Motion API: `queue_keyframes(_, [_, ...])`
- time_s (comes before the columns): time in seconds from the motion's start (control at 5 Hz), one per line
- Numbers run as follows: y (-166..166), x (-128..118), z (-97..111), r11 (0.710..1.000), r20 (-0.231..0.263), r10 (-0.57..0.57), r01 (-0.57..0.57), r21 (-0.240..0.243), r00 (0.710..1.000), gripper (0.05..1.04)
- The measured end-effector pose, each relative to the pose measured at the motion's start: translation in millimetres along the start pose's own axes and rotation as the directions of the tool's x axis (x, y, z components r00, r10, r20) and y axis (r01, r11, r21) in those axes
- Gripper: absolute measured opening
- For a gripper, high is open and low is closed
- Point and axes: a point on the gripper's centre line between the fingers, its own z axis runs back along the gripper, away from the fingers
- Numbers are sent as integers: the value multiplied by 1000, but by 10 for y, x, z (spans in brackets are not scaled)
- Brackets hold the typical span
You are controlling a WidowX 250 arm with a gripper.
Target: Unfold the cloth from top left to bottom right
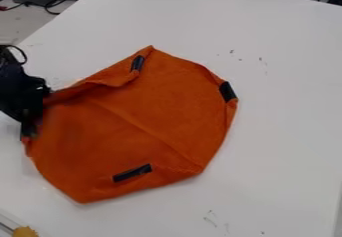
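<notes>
At left, a black robot hand (its grip unclear) meets a black-patched orange cloth on a white bench.

A broad passage is left over the desk to the right of the cloth, and it is continued above the cloth and along its lower right side. On the left, the way is blocked by the tool, by which the cloth's left edge is partly hidden. Low relief is formed by the folded upper-left border. The lower left corner is taken up by a yellow piece, and the upper left by dark cables beyond the desk's edge.
</notes>
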Motion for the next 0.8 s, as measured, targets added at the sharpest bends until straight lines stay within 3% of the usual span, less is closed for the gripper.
queue_keyframes(0.2, [-152, -139, 76, 999, -62, -2, 5, 52, 998, 852])
queue_keyframes(0.4, [-166, -163, 194, 996, -41, 5, -1, 89, 999, 1013])
queue_keyframes(0.8, [-13, -156, 261, 995, -35, -15, 18, 95, 999, 1004])
